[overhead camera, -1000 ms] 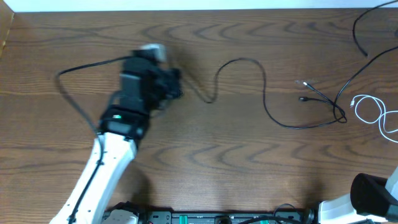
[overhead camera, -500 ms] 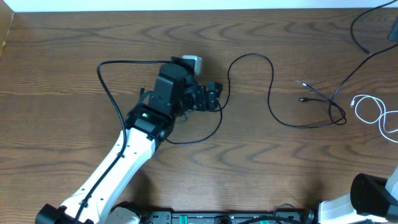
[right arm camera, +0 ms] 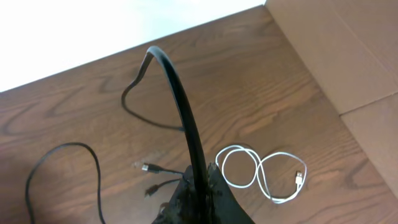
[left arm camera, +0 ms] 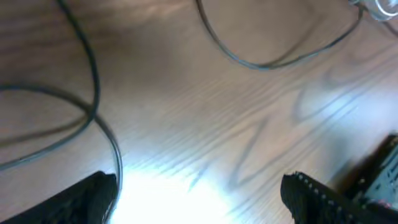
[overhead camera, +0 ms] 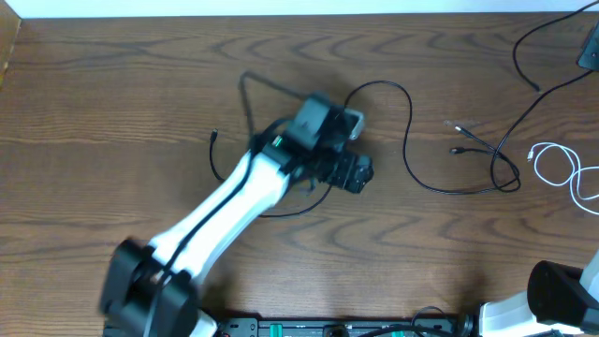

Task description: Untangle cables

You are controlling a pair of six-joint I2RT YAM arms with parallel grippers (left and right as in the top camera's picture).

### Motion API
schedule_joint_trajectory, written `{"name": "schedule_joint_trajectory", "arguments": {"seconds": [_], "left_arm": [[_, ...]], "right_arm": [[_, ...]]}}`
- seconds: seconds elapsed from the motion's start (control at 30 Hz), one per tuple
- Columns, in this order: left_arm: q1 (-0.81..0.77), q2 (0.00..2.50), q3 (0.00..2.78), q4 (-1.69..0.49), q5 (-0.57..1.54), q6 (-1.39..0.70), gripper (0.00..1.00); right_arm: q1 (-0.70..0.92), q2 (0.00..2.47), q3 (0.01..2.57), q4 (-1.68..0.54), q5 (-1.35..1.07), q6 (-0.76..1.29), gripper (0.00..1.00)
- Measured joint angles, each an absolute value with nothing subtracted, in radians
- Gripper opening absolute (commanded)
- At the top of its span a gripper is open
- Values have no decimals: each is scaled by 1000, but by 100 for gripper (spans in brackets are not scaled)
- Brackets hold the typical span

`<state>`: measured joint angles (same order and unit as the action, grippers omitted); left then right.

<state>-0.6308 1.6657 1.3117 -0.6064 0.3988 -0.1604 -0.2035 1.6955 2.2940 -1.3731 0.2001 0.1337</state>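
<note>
Long black cables (overhead camera: 409, 140) lie looped across the middle of the table, one plug end (overhead camera: 215, 137) pointing left. My left gripper (overhead camera: 353, 173) hovers over them, open, with nothing between its fingers (left arm camera: 87, 198); black cable strands (left arm camera: 94, 93) run on the wood just ahead of it. My right gripper (right arm camera: 200, 182) is shut on a black cable (right arm camera: 180, 93) that arches up from it, and it shows at the top right edge (overhead camera: 590, 49) of the overhead view. A thin white cable (overhead camera: 562, 168) (right arm camera: 261, 171) lies coiled at the right.
Two small plug ends (overhead camera: 456, 137) (right arm camera: 146, 167) of a black cord lie right of centre. The right arm's base (overhead camera: 562, 295) fills the bottom right corner. A cardboard wall (right arm camera: 348, 50) stands beyond the table's right edge.
My left arm has swung from the left to the table's middle, dragging the black cable's left loop rightward, and its gripper has opened and let go. The right gripper stays shut.
</note>
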Motion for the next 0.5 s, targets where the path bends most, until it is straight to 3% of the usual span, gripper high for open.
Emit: {"name": "schedule_joint_trajectory", "arguments": {"seconds": [0.17, 0.5], "left_arm": [[-646, 1833, 1593, -657, 360, -155, 90], [-719, 2065, 1631, -502, 160, -262, 90]], "right_arm": [[-204, 1695, 2294, -1383, 198, 134, 1], [-204, 1695, 2294, -1406, 198, 138, 1]]}}
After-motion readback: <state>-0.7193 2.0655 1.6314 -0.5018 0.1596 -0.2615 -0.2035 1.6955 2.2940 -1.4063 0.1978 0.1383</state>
